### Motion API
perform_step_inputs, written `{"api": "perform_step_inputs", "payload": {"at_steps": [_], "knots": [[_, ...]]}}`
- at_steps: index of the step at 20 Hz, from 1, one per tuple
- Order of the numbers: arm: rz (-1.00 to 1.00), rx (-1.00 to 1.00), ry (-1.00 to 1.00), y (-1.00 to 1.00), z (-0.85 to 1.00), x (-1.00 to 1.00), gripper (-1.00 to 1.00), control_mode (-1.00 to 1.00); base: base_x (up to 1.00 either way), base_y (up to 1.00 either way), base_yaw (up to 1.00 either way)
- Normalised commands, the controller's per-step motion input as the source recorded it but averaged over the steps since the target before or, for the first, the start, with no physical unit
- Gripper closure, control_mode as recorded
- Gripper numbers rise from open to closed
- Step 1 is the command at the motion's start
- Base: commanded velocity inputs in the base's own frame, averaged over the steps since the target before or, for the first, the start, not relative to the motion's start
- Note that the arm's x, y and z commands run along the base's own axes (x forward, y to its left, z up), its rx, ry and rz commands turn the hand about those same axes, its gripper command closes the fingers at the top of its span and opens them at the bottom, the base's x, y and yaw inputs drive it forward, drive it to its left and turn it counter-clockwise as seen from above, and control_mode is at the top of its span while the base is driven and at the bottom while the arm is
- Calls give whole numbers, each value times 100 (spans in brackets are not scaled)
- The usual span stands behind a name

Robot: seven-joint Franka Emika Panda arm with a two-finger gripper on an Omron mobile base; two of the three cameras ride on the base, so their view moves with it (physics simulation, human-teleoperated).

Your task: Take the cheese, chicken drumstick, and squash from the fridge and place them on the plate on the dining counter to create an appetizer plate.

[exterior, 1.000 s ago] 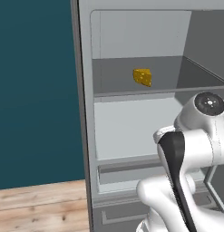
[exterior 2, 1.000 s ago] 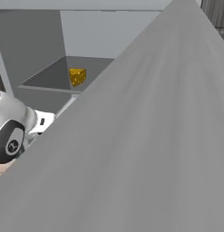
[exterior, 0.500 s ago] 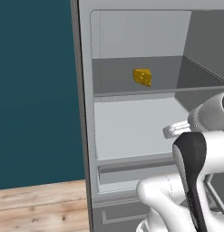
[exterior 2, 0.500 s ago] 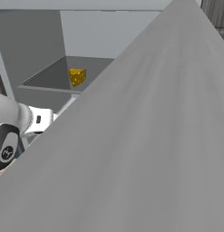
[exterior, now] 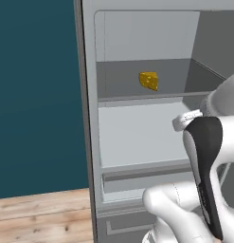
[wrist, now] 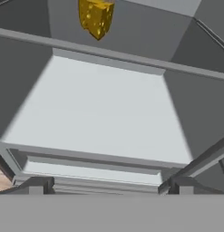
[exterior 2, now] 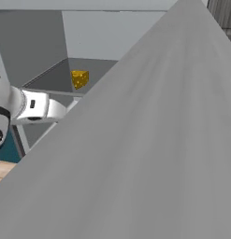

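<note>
Hand view first: the gripper (wrist: pixel 103 186) has its jaws spread as wide as they go, the two dark fingertips (wrist: pixel 37 185) standing far apart at the bottom, and nothing between them. They touch nothing; they hang in front of the lower pale shelf of the fridge (wrist: pixel 109 113). Up above, past the front edge of the upper shelf, sits the cheese (wrist: pixel 96 17), a yellow wedge with darker holes, well apart from the fingers.

Over to the left base view: the cheese (exterior: pixel 148 80) rests alone on the upper shelf, toward the front, and the fridge (exterior: pixel 137 133) stands open beside a teal wall (exterior: pixel 38 95), with a wooden floor (exterior: pixel 38 218) below. The white arm with its dark joint rises at the right and covers the fridge's lower right corner and part of the drawer.

The right base view gives the other side: a big slanted grey panel (exterior 2: pixel 149 154), seemingly the fridge door, blocks most of the picture. To the left of it the cheese (exterior 2: pixel 79 78) shows on its shelf, with the arm's white wrist reaching in just below.
</note>
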Motion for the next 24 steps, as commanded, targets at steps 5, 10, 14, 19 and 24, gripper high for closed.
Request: {"api": "perform_step_inputs", "payload": {"at_steps": [5,10,14,19,24], "knots": [[6,0,3,11,5,4,-100,-100,0,0,0],[9,3,-2,13,-4,5,-100,-100,0,0,0],[11,11,-17,6,-5,19,-100,-100,0,0,0],[5,14,-15,0,2,27,-100,-100,0,0,0],[0,11,0,0,19,38,-100,-100,0,0,0]]}}
